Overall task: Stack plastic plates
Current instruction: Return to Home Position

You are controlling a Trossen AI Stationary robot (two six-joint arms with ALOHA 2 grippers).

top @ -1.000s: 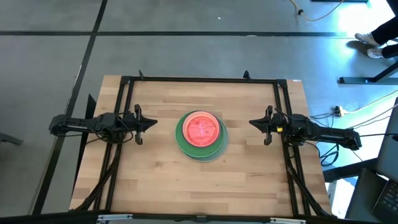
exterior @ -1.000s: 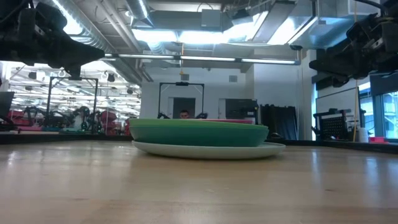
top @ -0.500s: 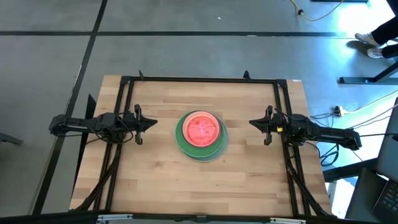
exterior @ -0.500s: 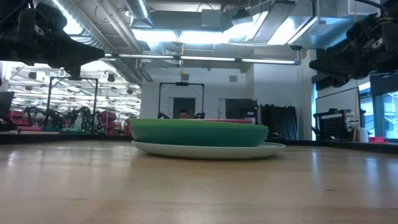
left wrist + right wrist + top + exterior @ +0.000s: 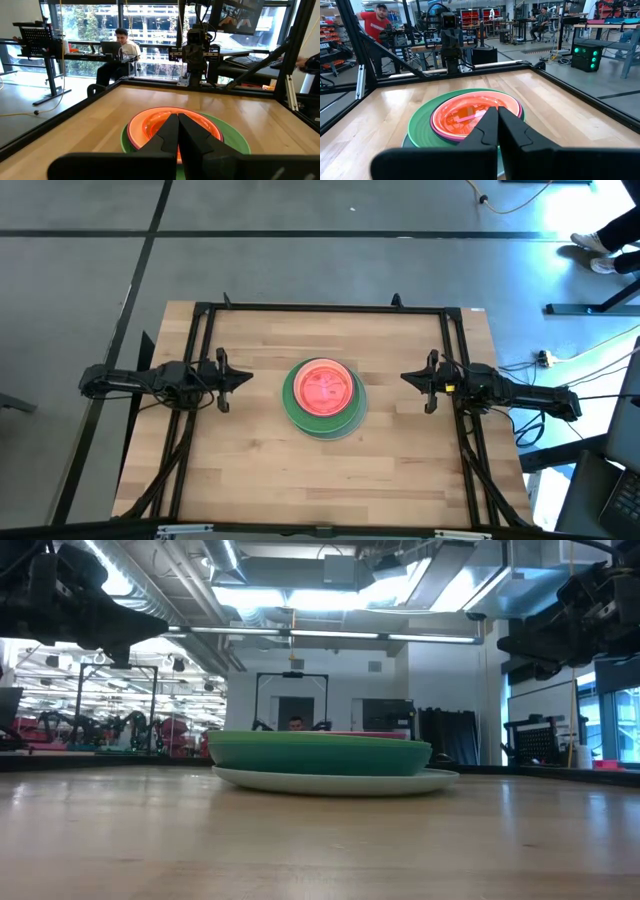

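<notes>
We see grey floor (image 5: 300, 265) around the wooden table (image 5: 400, 470); beyond it a person (image 5: 120, 42) sits. The plates (image 5: 323, 395) stand stacked at the table's centre, a pinkish one topmost. The left gripper (image 5: 248, 380) and right gripper (image 5: 403, 377) flank the stack, apart from it, jaws pressed together.

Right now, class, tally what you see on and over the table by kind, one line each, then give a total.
Stack of plastic plates: 1 (how many plates it holds cannot be counted from these views)
Grippers: 2, the left gripper and the right gripper, both shut, one on either side of the stack
Total: 3
</notes>
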